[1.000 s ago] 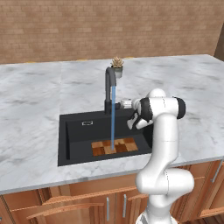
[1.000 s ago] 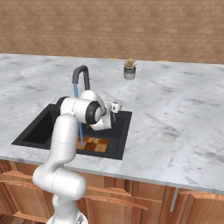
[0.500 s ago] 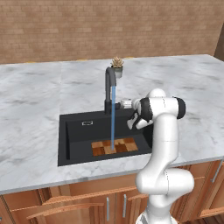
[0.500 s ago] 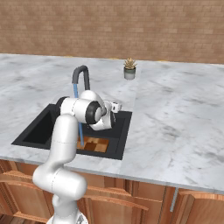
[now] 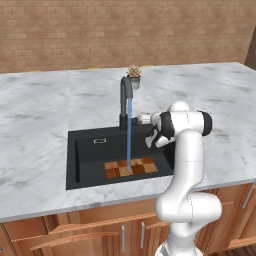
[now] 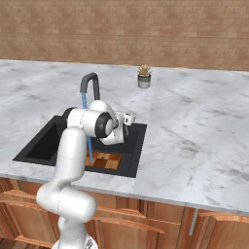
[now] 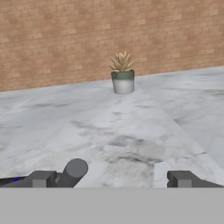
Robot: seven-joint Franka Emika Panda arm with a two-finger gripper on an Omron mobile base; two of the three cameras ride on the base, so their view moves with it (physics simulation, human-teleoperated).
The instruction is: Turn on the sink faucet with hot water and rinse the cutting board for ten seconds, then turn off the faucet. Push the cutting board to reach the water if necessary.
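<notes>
The dark sink faucet [image 5: 125, 97] [image 6: 90, 82] stands behind the black sink [image 5: 92, 150] [image 6: 46, 143]. From its spout a thin blue stream of water [image 5: 129, 135] [image 6: 84, 102] falls onto the checkered cutting board [image 5: 131, 167] [image 6: 104, 161], which lies on the basin floor at the front right. My gripper [image 5: 145, 119] [image 6: 127, 118] [image 7: 112, 179] hovers at the sink's back right, just right of the faucet base. It is open and holds nothing. In the hand view the faucet's grey lever [image 7: 74, 169] sits between the fingertips, close to the left one [image 7: 41, 179].
A small potted plant [image 5: 133, 76] [image 6: 144, 77] [image 7: 122, 76] stands on the marble counter [image 5: 40, 115] [image 6: 194, 136] behind the faucet. A brick wall [image 7: 65, 35] runs along the back. My arm leans over the sink's right side.
</notes>
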